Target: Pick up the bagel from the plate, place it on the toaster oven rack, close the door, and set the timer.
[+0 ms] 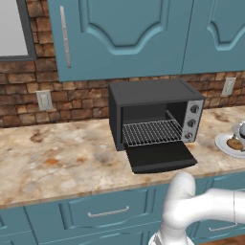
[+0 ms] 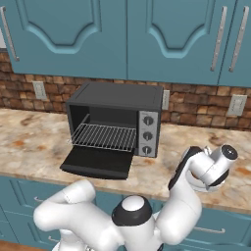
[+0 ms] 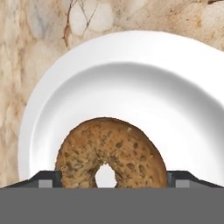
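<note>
The golden-brown bagel (image 3: 111,151) lies on the white plate (image 3: 131,70), toward its near rim. My gripper (image 3: 114,179) is straight above it, open, with one fingertip (image 3: 49,179) at each outer edge of the ring. In the left base view the plate (image 1: 226,144) and the bagel (image 1: 234,143) sit at the far right of the counter under my hand (image 1: 240,130). The black toaster oven (image 1: 153,93) stands left of them, its door (image 1: 160,156) dropped flat and the silver rack (image 1: 152,132) bare inside. The oven (image 2: 117,100), rack (image 2: 105,136) and door (image 2: 98,162) are also in the right base view.
Three dark knobs (image 1: 192,123) run down the oven's silver panel. Teal cabinets (image 1: 124,33) hang above a brick wall with outlets (image 1: 44,100). The marble counter (image 1: 62,158) stretches wide to the left of the oven.
</note>
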Robot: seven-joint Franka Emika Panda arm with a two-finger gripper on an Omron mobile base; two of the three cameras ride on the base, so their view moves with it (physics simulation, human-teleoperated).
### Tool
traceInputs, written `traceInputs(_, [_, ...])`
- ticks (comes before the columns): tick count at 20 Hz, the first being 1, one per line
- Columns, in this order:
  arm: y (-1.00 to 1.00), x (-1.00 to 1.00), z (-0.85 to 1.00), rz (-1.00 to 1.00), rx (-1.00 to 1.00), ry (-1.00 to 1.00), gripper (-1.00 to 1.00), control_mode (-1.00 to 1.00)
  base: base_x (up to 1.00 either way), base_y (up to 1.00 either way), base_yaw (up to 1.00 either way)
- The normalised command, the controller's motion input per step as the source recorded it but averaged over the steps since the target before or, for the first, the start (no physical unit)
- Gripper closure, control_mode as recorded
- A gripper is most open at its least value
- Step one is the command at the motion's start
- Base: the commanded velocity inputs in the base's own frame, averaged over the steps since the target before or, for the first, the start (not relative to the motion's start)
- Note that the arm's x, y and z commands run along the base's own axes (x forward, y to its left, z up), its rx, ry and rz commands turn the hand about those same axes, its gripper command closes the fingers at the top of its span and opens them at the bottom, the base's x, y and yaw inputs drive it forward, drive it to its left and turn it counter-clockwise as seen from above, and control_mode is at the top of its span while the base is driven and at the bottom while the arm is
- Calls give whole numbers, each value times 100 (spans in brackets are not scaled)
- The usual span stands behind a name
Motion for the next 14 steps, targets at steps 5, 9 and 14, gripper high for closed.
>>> traceInputs(5, [-1,-1,-44,0,0,0,100,-100,0,0,0])
traceInputs(9, [0,-16,-22,0,0,-2,100,-100,0,0,0])
traceInputs(14, [0,-29,17,0,0,-9,100,-100,0,0,0])
